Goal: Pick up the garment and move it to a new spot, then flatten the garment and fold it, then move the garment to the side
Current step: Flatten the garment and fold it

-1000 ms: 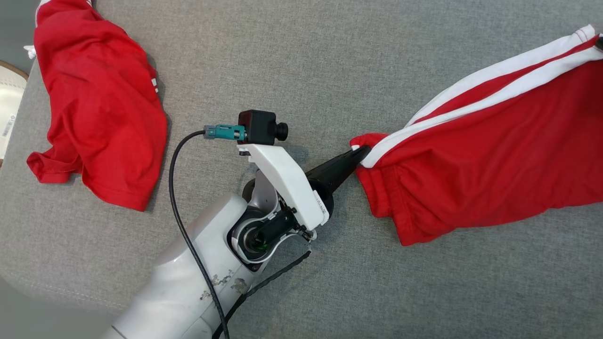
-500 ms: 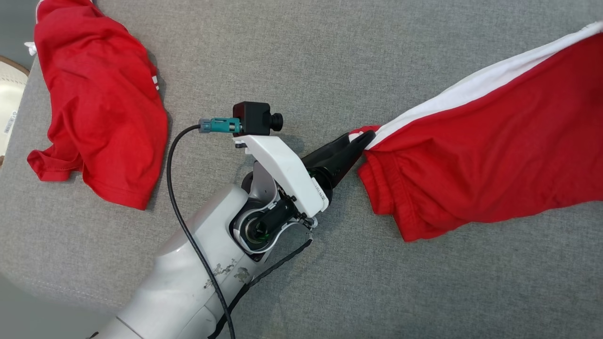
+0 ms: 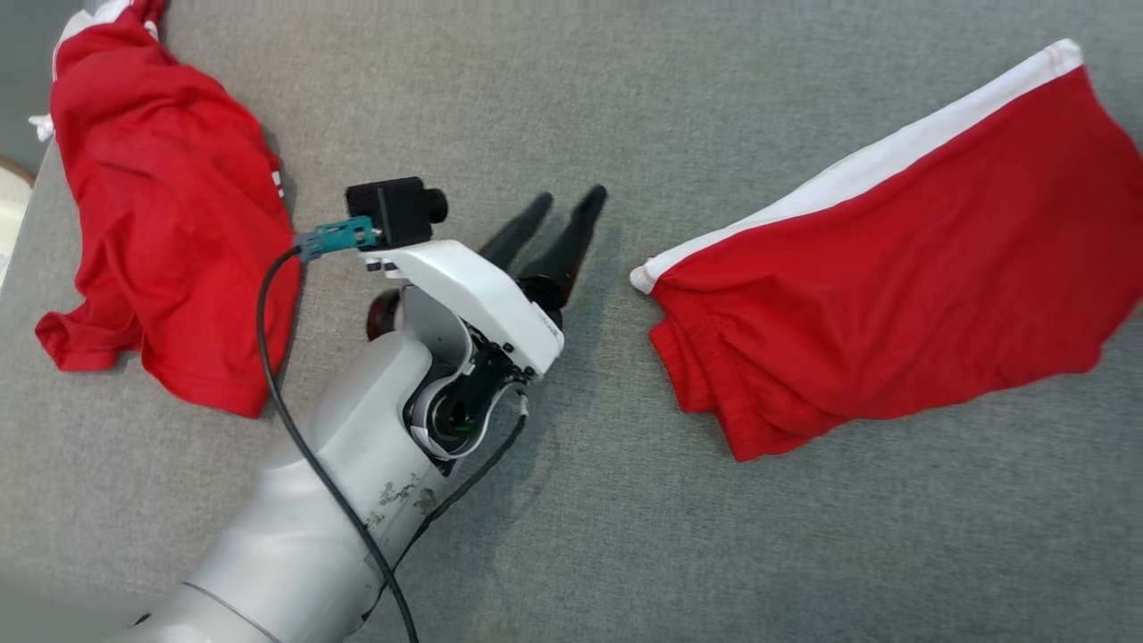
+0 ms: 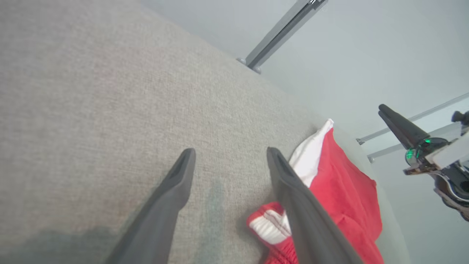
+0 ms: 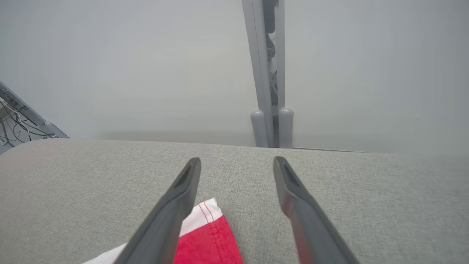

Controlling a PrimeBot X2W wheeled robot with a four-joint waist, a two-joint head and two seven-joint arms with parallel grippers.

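We see soft red garment (image 3: 893, 295) flat on grey weave (image 3: 714, 107), long axis diagonal up-right; left gripper (image 3: 570, 196), right gripper (image 5: 237, 161) both released.

You are seeing the red garment (image 3: 893, 295) lying folded flat on the grey fabric surface (image 3: 625, 536), its white stripe (image 3: 857, 170) running along its far edge.

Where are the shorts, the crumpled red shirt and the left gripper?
shorts (image 3: 893, 286): head view, on the middle of the red cloth.
shirt (image 3: 170, 205): head view, on its crumpled red middle.
left gripper (image 3: 571, 195): head view, midway between its open fingertips.
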